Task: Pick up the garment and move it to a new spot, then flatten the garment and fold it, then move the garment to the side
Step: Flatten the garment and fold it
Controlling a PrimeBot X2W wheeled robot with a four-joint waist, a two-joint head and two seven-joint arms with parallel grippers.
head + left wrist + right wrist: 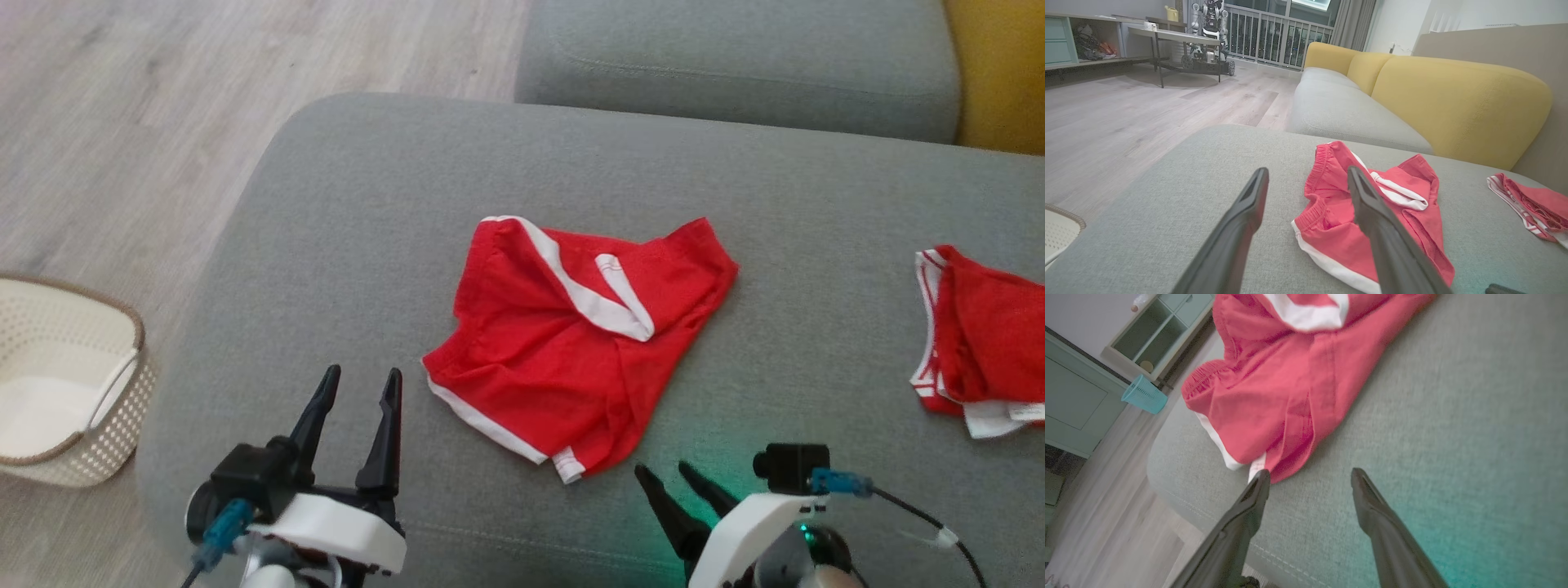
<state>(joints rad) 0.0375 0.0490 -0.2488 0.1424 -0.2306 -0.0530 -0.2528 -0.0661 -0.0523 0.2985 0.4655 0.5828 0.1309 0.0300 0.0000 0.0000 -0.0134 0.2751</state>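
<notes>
Left fingers stand spread and empty over the grey cushion, just beside the shorts. Right fingers are likewise parted and empty, tips near the white-trimmed corner. The shorts lie crumpled mid-cushion, not yet lifted.

Risks, as judged: a pinch at the bunched corner may catch one layer only, leaving the cloth hanging twisted. Too deep a pinch may snag the soft weave. A wide carry may disturb the second garment, which lies well apart to the right.

The floor is pale wood. A basket stands to the left and a yellow backrest lies beyond.
</notes>
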